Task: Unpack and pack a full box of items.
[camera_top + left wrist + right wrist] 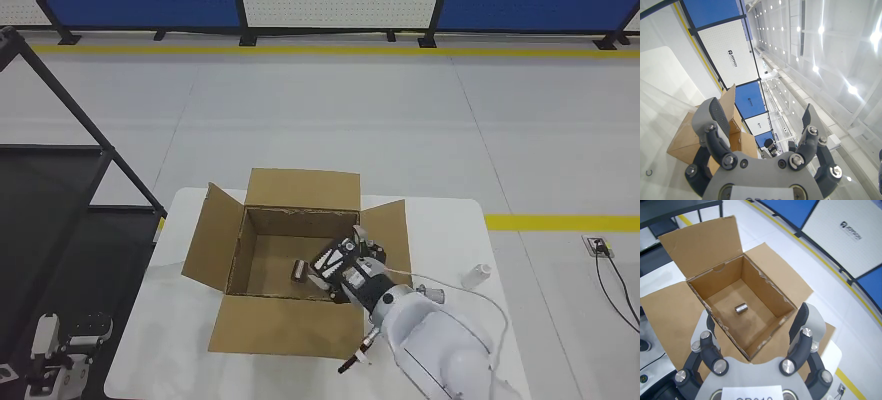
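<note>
Right tool (756, 313): the fingers stood apart with nothing between them, and the tool pointed about level over the open box.
Below the right tool: a near corner of the box (761, 291) sat under the gap between the fingers, with the corrugated rim just beneath them.
Metal cylinder (741, 309): it lay on its side on the box floor, below and ahead of the right tool, apart from every wall and from the fingers.
Wrist view against top view: the right wrist view gave the cylinder's shape and metal sheen. From above it was a small dark piece just beyond the tool's tip, toward the middle of the box.
Flaps (300, 190): all four were folded outward, one spreading under the right tool's arm.
Tabletop (440, 230): white, it carried the box. A small pale object (477, 272) stood well to the side of the right tool, away from the box, too small to identify.
Left tool (762, 108): the fingers were spread wide and empty, aimed up at the ceiling lights (821, 29).
Beside the left tool: the box's outer wall and a raised flap lay behind one finger, with the inside hidden.
</note>
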